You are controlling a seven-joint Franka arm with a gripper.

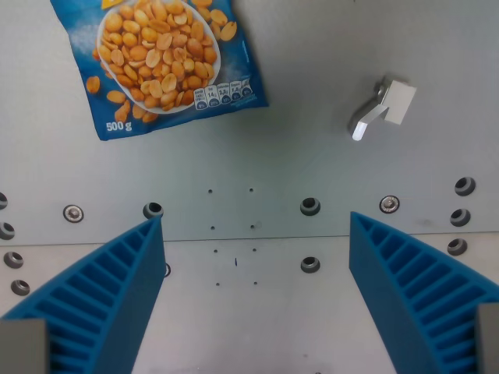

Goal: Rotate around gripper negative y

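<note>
My gripper (256, 222) is open and empty. Its two blue ribbed fingers (109, 296) rise from the bottom corners of the wrist view, wide apart. Between them lies bare grey metal table (257, 156) with screw holes. A blue bag of peanuts (160, 58) marked 500 g lies flat at the top left, well beyond the fingertips. A small white and metal clip-like part (383, 107) lies at the upper right.
A row of bolts and threaded holes (310, 206) runs across the plate at mid-height, with more along both side edges. A seam between two plates crosses just below the fingertips.
</note>
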